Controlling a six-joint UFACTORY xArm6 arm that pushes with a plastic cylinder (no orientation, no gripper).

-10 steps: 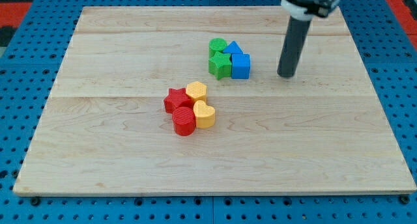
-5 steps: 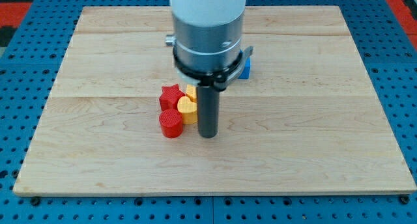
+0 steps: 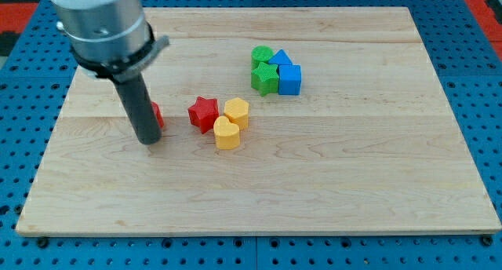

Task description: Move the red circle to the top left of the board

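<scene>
**Rod tip covers red circle on the table's left side**

My dark rod stands on the pale wooden table (image 3: 353,184), my tip (image 3: 148,141) planted left of centre. The red circle block (image 3: 158,115) shows only as a sliver just behind the rod. To its right sit a red star block (image 3: 204,113), a yellow hexagon block (image 3: 236,111) and a yellow heart block (image 3: 227,133). Farther right cluster two green blocks (image 3: 263,70), a blue triangle block (image 3: 280,59) and a blue cube block (image 3: 289,79). There is no hand; nothing is held.

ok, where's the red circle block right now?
The red circle block sits left of centre on the wooden board, mostly hidden behind the dark rod, with my tip right beside it. The red star block is its nearest neighbour, to the view's right.
</scene>
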